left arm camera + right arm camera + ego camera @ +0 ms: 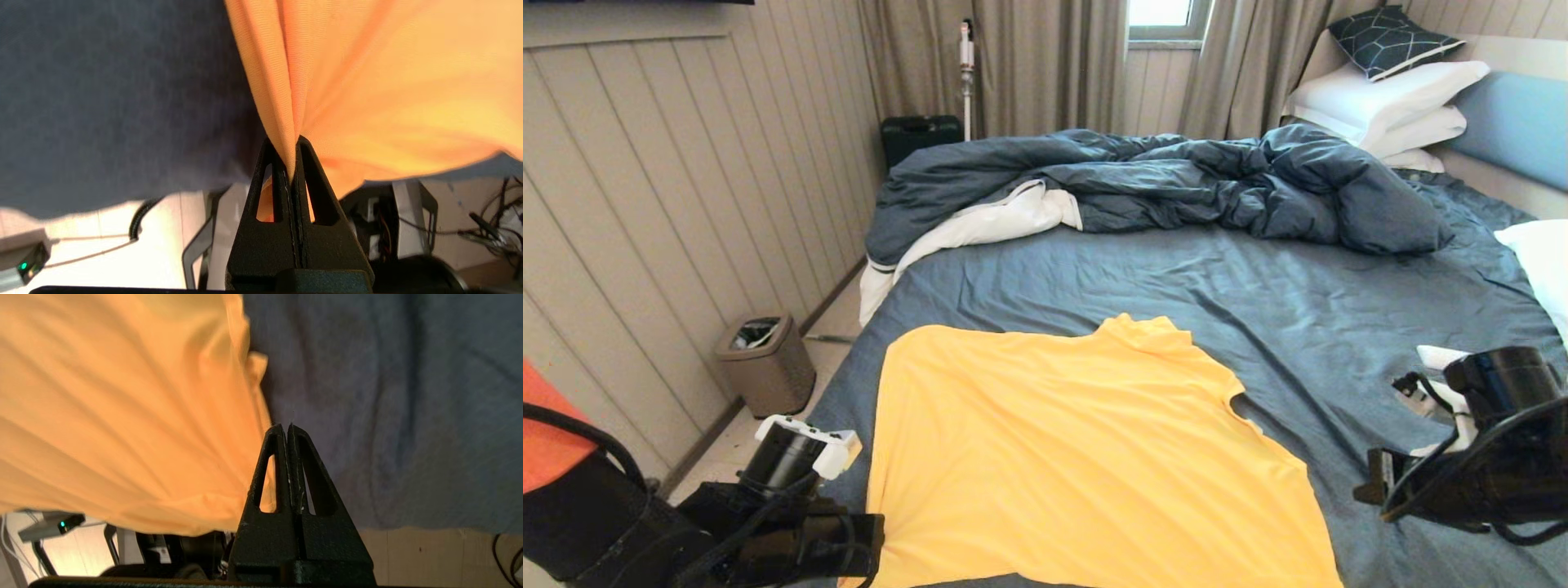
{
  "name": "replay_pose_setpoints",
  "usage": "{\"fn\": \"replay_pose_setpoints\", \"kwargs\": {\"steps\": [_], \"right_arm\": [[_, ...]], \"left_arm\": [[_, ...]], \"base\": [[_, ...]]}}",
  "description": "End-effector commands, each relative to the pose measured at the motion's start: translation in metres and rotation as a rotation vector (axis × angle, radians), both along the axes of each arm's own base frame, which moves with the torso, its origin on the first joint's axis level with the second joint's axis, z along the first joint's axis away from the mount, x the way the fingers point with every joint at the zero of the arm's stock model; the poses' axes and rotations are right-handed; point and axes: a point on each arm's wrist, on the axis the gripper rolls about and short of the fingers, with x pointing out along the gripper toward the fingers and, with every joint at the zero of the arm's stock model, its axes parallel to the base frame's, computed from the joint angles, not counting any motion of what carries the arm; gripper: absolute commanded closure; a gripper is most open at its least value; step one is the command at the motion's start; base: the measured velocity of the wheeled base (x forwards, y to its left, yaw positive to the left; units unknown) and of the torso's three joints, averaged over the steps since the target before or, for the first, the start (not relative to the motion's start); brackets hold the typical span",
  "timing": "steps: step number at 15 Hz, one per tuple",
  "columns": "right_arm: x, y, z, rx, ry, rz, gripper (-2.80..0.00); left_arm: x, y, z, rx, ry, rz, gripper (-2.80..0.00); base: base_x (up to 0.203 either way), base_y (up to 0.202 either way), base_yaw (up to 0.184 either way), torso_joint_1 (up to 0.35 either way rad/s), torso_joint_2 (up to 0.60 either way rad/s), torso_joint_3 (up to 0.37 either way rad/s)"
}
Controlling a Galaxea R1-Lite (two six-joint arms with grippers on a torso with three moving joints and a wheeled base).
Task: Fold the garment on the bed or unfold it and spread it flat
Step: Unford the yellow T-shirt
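The garment (1078, 457), a plain yellow T-shirt, lies spread on the near part of the bed (1258, 286), collar toward the far side. My left gripper (874, 539) is at its near left corner, shut on a pinched fold of the yellow fabric. In the left wrist view the cloth (388, 94) fans out from between the fingertips of that gripper (291, 141). My right gripper (1372, 490) is low over the sheet, just off the garment's right edge. The right wrist view shows this gripper (285, 426) shut with nothing in it, the yellow fabric (122, 416) beside it.
A rumpled dark blue duvet (1176, 180) is heaped across the far half of the bed. White pillows (1388, 102) and a dark patterned cushion (1392, 39) are stacked at the far right. A small bin (766, 363) stands on the floor by the panelled left wall.
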Motion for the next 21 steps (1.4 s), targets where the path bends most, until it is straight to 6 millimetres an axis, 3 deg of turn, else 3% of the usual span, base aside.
{"fn": "replay_pose_setpoints", "kwargs": {"steps": [1, 5, 13, 20, 21], "right_arm": [[-0.007, 0.008, -0.008, 0.002, 0.014, 0.030, -2.80], [-0.015, 0.025, -0.018, -0.003, 0.025, 0.108, -2.80], [0.018, 0.024, -0.047, -0.004, 0.007, 0.105, -2.80], [0.027, 0.025, -0.058, -0.005, 0.026, 0.107, -2.80], [0.028, 0.025, -0.058, -0.004, 0.021, 0.106, 0.00]], "left_arm": [[-0.001, -0.001, 0.018, -0.018, -0.035, -0.002, 0.00], [0.001, -0.002, 0.025, -0.007, -0.014, -0.005, 0.00], [0.006, -0.004, 0.028, -0.005, -0.014, -0.001, 0.00], [0.006, -0.004, 0.030, -0.003, -0.024, -0.002, 0.00], [0.005, -0.003, 0.029, -0.002, -0.022, -0.002, 0.00]], "base": [[0.000, 0.000, 0.000, 0.000, 0.00, 0.000], [0.000, 0.000, 0.000, 0.000, 0.00, 0.000], [0.000, 0.000, 0.000, 0.000, 0.00, 0.000], [0.000, 0.000, 0.000, 0.000, 0.00, 0.000], [0.000, 0.000, 0.000, 0.000, 0.00, 0.000]]}}
